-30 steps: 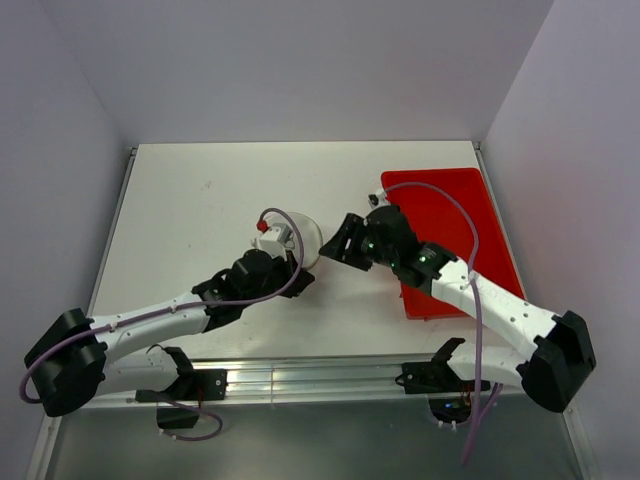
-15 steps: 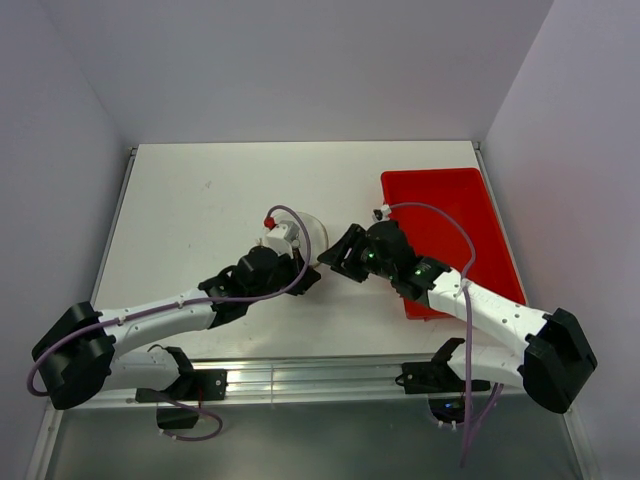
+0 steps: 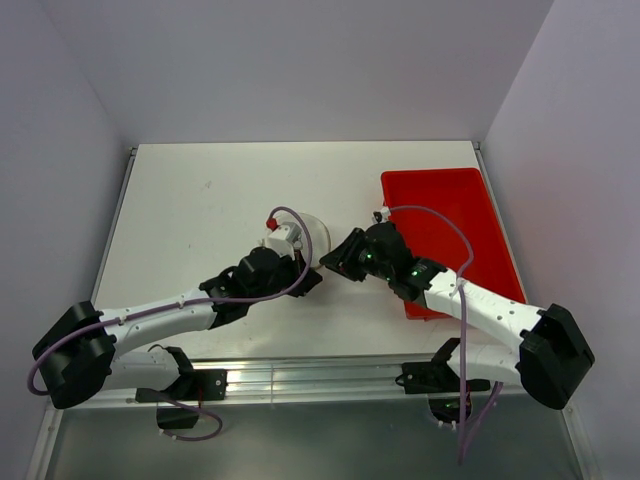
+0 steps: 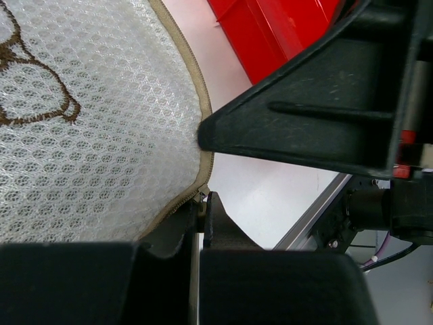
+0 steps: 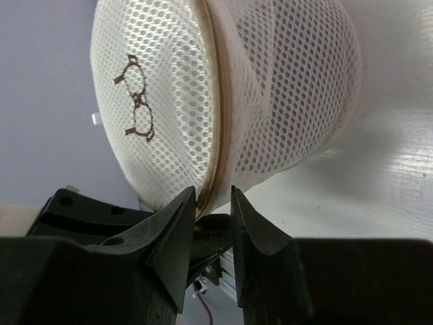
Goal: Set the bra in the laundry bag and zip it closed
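right gripper (image 5: 214,200) shifted closer | closing on laundry bag (image 5: 284,88) seam | left gripper (image 4: 203,172) pinches it

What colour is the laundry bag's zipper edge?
Tan zipper edge on the laundry bag; clearest in left wrist view.

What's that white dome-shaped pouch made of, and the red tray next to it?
The laundry bag looks like soft white synthetic mesh: a honeycomb of small holes, slightly see-through, with a tan woven zipper tape and brown stitched embroidery. The red tray appears to be moulded plastic, judging by its uniform colour, smooth, slightly shiny faces and raised rim.
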### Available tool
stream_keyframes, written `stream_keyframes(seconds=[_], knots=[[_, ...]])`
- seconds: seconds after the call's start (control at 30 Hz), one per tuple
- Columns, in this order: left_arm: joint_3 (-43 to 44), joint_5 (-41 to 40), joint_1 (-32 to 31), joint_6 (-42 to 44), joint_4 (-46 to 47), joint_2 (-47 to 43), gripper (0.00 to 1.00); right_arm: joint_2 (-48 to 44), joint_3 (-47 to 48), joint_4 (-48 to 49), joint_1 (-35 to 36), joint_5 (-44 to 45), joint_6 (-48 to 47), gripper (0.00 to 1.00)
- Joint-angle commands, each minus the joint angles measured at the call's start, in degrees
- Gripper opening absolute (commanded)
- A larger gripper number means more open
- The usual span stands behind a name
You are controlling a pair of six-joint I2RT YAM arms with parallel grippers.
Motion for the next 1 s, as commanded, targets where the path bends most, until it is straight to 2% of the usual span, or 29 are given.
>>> stream_keyframes(seconds=[0.0, 0.17, 0.23, 0.27, 0.4, 0.6, 0.83, 0.97], knots=[[2.46, 0.86, -0.41, 1.21, 2.61, -0.28, 0.0, 1.56, 1.93, 2.08, 0.62, 0.8, 0.15, 0.35], [2.2, 0.86, -0.41, 1.73, 1.47, -1.24, 0.0, 3.32, 2.54, 2.26, 0.71, 0.63, 0.32, 0.34], [2.11, 0.77, -0.41, 1.82, 0.77, -1.86, 0.0, 3.94, 3.33, 2.26, 0.71, 0.8, -0.2, 0.25], [2.02, 0.51, -0.41, 2.0, 0.24, -2.21, 0.0, 4.11, 3.68, 2.0, 0.71, 1.32, -0.55, 0.15], [1.06, -1.24, -0.41, 2.44, -3.01, -4.93, 0.0, 4.2, 6.14, -1.68, 0.28, 2.73, -3.1, 0.01], [-0.88, -4.94, 1.08, 2.96, -10.22, -12.04, 0.0, 4.38, 12.46, -8.54, -5.17, 3.09, -11.71, 0.0], [-3.87, -3.54, 7.58, 2.88, -15.14, -19.78, 0.0, 11.13, 23.26, -13.12, -10.53, -2.79, -22.86, 0.0], [-4.4, -5.29, 8.21, 2.0, -17.25, -21.54, 0.0, 15.53, 28.46, -13.82, -11.5, -3.94, -27.27, 0.0]])
